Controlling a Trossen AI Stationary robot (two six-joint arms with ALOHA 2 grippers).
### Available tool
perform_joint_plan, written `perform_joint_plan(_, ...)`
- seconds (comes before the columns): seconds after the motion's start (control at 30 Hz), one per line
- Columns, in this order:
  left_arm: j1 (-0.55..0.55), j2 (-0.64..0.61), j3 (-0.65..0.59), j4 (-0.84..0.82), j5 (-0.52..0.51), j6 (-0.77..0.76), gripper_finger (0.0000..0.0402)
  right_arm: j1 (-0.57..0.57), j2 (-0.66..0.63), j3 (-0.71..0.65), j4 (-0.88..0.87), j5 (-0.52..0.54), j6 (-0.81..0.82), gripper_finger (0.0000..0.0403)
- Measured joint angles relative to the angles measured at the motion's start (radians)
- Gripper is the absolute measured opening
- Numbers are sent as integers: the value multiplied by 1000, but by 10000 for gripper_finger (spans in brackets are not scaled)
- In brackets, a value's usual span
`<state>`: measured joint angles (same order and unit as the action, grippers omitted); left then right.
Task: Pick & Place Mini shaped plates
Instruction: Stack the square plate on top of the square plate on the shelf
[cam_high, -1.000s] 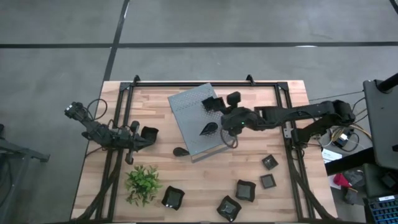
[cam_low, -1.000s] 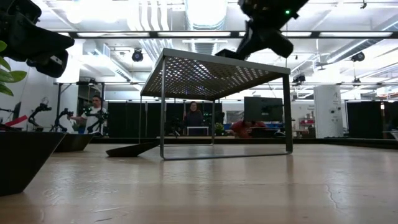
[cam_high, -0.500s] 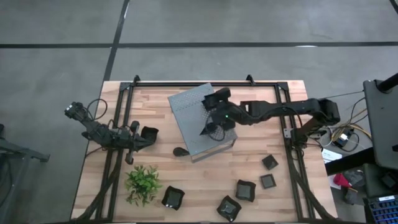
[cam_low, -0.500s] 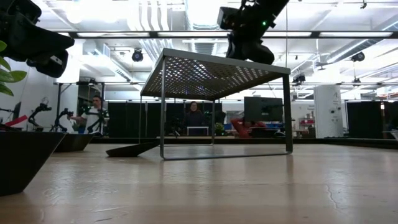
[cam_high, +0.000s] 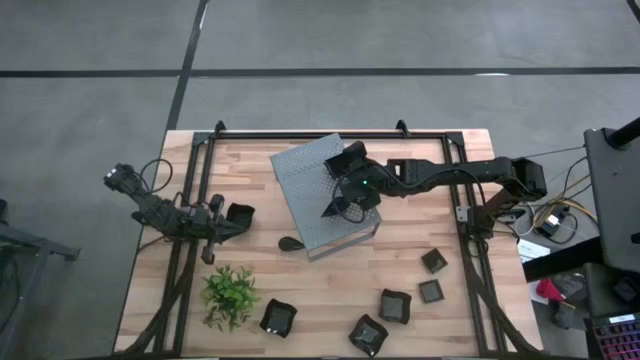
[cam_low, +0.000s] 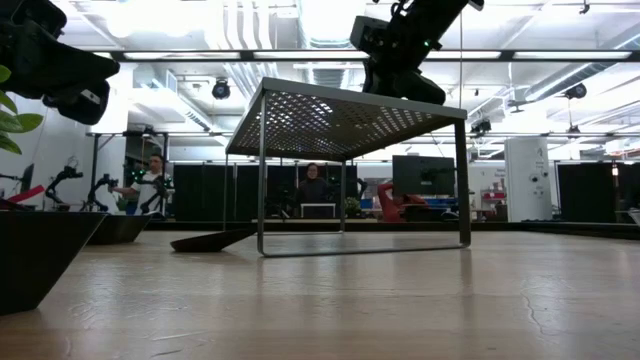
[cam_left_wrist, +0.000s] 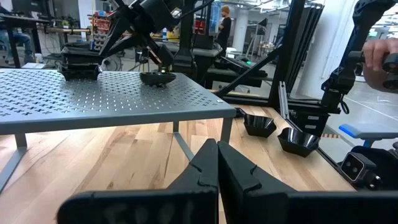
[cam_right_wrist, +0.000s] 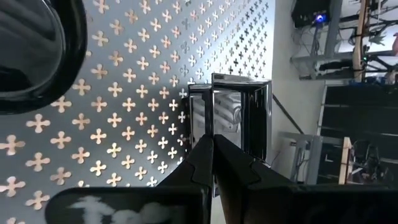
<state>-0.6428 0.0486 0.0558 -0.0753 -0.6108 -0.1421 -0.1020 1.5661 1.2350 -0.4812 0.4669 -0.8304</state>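
The right gripper (cam_high: 345, 190) hangs over the grey perforated box (cam_high: 300, 185), its fingers (cam_right_wrist: 205, 163) pressed together with nothing between them in the right wrist view. That view alone shows a glossy black leaf plate (cam_right_wrist: 37, 56) on the box top just beside the gripper and a square plate (cam_right_wrist: 239, 118) straight ahead of it. The left wrist view shows both plates standing on the box top, the square one at its far edge. From above, a third plate (cam_high: 291, 243) lies on the surface below the box's near corner, and five more plates (cam_high: 395, 305) sit toward the surface's near edge, some of them close together. The left gripper (cam_high: 215, 225), fingers together and empty, waits near the surface's left side beside the plant (cam_high: 230, 293).
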Motion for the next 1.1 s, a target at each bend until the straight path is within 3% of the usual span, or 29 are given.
perform_joint_plan(1.1, 0, 0, 0, 0, 0, 0, 0, -27, 6, -18, 47, -27, -46, 10)
